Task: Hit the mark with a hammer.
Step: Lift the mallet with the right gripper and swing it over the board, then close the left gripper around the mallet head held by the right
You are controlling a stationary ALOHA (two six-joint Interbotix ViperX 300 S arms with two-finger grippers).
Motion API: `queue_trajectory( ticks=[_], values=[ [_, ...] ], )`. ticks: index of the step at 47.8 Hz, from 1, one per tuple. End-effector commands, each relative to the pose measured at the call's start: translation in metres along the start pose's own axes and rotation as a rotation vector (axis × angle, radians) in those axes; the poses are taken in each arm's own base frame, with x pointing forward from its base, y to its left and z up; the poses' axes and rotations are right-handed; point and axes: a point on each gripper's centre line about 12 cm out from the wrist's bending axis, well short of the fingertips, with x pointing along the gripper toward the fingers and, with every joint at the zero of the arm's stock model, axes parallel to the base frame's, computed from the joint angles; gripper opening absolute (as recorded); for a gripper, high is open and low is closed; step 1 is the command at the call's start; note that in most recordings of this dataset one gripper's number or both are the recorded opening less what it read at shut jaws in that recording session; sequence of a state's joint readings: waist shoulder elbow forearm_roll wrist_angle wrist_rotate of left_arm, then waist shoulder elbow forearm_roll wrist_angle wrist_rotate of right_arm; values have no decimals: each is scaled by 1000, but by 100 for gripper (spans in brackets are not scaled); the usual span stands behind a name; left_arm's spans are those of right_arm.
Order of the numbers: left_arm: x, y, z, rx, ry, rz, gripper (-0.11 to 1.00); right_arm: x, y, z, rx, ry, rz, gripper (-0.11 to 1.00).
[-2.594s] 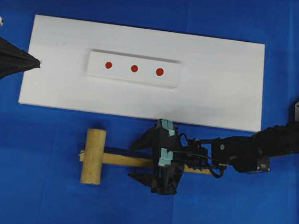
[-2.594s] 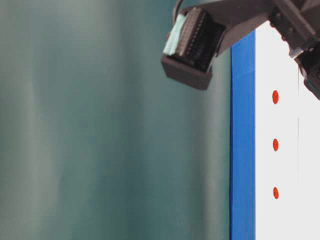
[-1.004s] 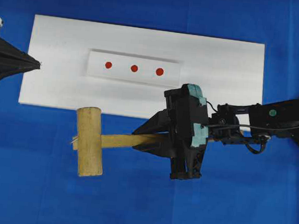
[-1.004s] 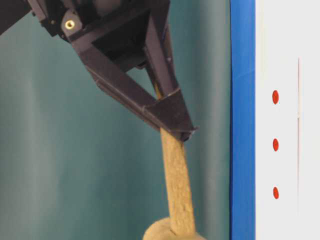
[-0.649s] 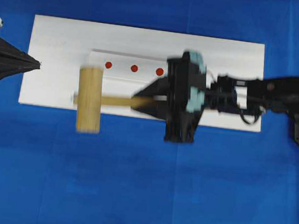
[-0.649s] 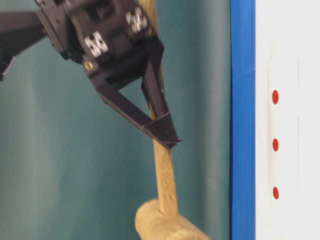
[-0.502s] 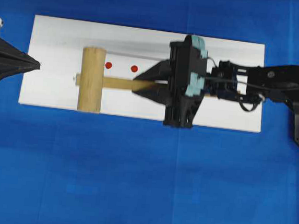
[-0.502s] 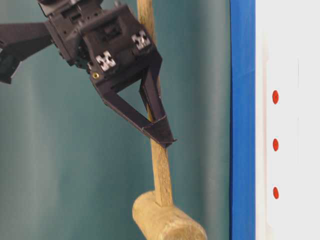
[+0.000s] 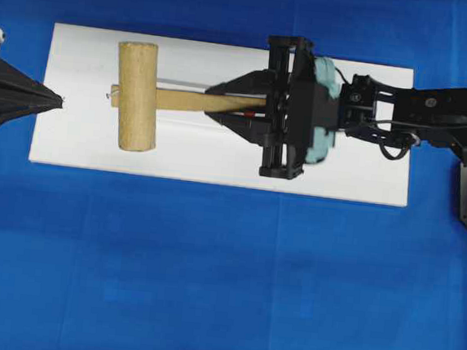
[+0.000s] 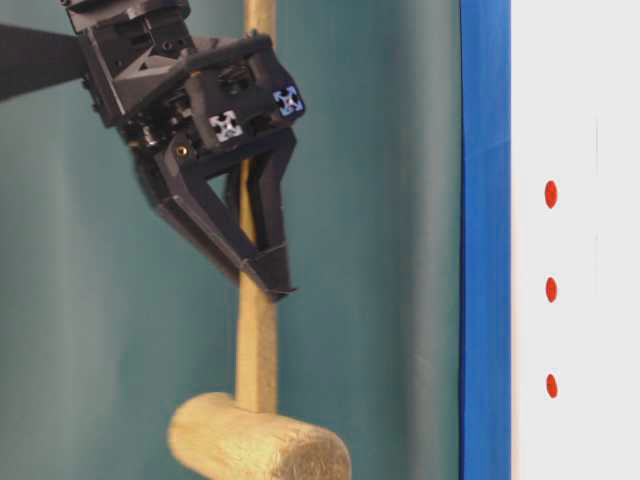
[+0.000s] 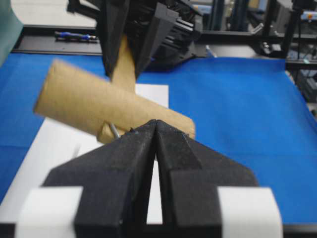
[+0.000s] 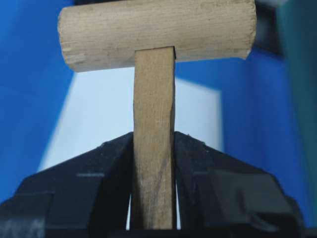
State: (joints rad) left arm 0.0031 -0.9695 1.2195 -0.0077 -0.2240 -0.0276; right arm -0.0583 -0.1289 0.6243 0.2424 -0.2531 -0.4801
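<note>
While gripped at mid-handle by the right claw (image 9: 223, 104), clamped tight on the wood: hammer (image 9: 136, 96) aloft over the white board (image 9: 81, 141), head left of the hidden strip. Mark (image 10: 551, 290) plainly visible from table level only. Wide blue table (image 9: 209, 271) nearside. Left claw (image 9: 60, 101) fully closed, empty, at the board's left edge.

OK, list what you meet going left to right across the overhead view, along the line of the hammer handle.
left gripper → bare left end of the white board → hammer head, then its handle → right gripper shut on that handle → right arm.
</note>
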Motion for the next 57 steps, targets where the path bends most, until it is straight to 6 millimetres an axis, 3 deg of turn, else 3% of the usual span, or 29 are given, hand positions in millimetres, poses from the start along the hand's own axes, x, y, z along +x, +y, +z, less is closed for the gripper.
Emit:
queue_trajectory(
  ticks=[1, 12, 27, 57],
  values=[
    [1, 0, 5, -11, -14, -2, 0, -8, -5, 20, -91, -84, -32, 10],
    [1, 0, 5, -40, -15, -2, 0, -9, -8, 23, -410, -120, -83, 10],
    [1, 0, 5, -46, -17, -2, 0, -13, -8, 27, -675, -170, -158, 10],
    [1, 5, 8, -97, -43, 23, 0, -13, -9, 27, -721, -176, -175, 10]
  ],
)
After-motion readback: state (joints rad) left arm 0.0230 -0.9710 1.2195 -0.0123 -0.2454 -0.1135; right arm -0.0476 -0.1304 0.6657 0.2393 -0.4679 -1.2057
